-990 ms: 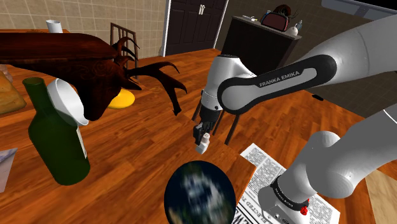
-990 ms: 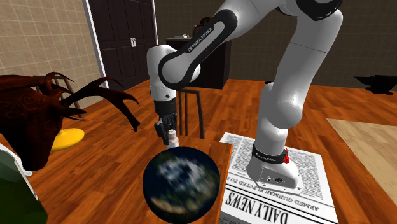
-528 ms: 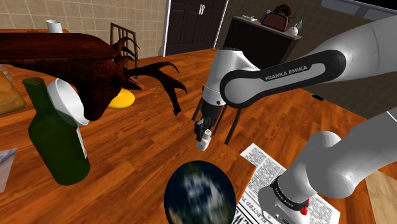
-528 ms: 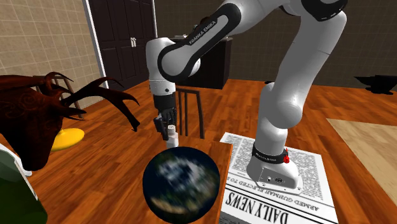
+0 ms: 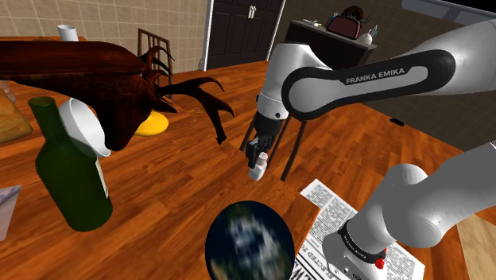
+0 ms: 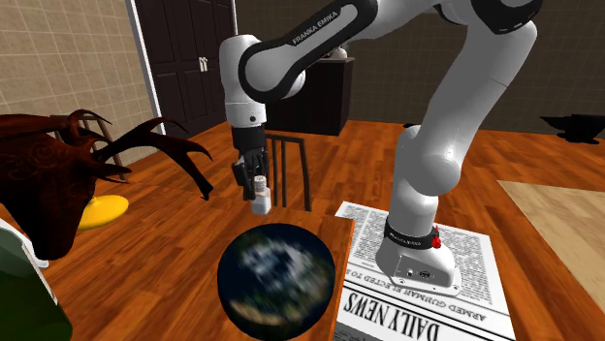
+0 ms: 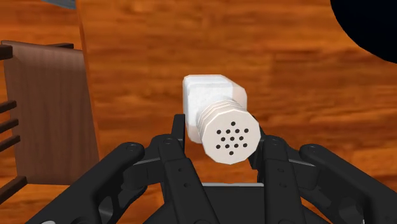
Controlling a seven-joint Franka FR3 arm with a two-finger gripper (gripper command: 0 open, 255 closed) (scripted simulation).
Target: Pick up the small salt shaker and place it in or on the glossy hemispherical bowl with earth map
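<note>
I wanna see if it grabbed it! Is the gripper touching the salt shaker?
Touching. In the wrist view the gripper clasps the white salt shaker between its two black fingers.

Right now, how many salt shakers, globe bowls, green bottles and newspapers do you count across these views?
salt shaker: 1
globe bowl: 1
green bottle: 1
newspaper: 1
Total: 4

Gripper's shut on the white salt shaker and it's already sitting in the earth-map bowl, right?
No. The gripper is shut on the white salt shaker, but it hangs in the air, apart from the earth-map bowl; the second exterior view shows it.
</note>
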